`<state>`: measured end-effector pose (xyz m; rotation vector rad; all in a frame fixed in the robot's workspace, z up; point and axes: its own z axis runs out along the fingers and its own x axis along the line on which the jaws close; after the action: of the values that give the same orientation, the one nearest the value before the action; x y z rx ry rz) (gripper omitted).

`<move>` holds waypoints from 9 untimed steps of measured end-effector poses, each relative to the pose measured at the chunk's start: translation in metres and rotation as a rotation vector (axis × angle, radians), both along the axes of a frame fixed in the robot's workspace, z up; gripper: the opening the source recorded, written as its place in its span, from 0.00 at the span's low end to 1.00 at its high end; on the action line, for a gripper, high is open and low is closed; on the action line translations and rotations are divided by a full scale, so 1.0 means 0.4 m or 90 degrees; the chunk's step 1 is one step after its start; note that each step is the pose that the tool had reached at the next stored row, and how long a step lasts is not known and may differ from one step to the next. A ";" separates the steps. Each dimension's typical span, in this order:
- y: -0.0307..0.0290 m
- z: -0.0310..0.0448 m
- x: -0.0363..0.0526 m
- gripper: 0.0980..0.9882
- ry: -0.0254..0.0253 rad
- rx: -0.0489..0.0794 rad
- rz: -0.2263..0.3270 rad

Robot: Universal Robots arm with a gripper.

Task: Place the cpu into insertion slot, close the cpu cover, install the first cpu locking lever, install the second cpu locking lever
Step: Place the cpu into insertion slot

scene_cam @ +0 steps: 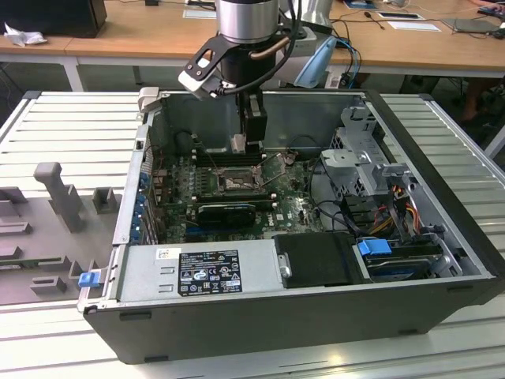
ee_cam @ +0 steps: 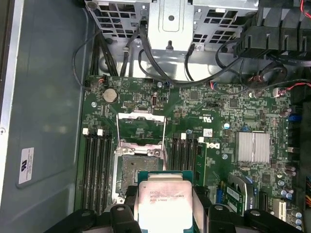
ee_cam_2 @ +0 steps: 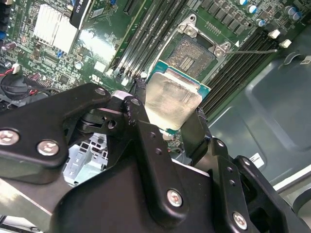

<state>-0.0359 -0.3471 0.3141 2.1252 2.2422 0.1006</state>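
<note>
Hand: the hand hangs inside the open computer case, fingers pointing down at the motherboard.
Hand state: narrowed onto the cpu; the black fingers press against two opposite edges and grip it.
Cpu: the cpu is held between the fingers with its pale silvery top facing the cameras in both wrist views. A green edge shows around the metal top. It is lifted off the board and not seated.
Socket: the insertion slot lies bare, its contact field exposed. In the first wrist view the cpu overlaps the slot's nearer edge.
Cpu cover: the cpu cover stands swung open, away from the slot, with green board visible through its square opening.
Locking lever: one thin metal lever is unlatched and reaches out across the memory slots.
Around the slot: more memory slots run along one side, a finned silver heatsink sits well apart on the other, and a coin cell sits near the open cover.
Case: it lies on its side on the slatted grey bench, the power supply along its near wall.
</note>
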 end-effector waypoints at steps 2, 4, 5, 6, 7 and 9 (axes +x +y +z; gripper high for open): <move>0.000 -0.006 0.000 0.48 0.0000 0.000 0.000; 0.000 -0.009 0.000 0.48 0.0000 0.000 0.000; 0.000 -0.011 0.000 0.48 0.0000 0.000 0.000; 0.000 -0.012 0.000 0.48 0.0000 0.000 0.000; 0.000 -0.014 0.000 0.48 0.0001 0.000 0.000; 0.000 -0.022 0.000 0.48 0.0000 0.000 0.000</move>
<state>-0.0359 -0.3470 0.3055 2.1259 2.2414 0.1006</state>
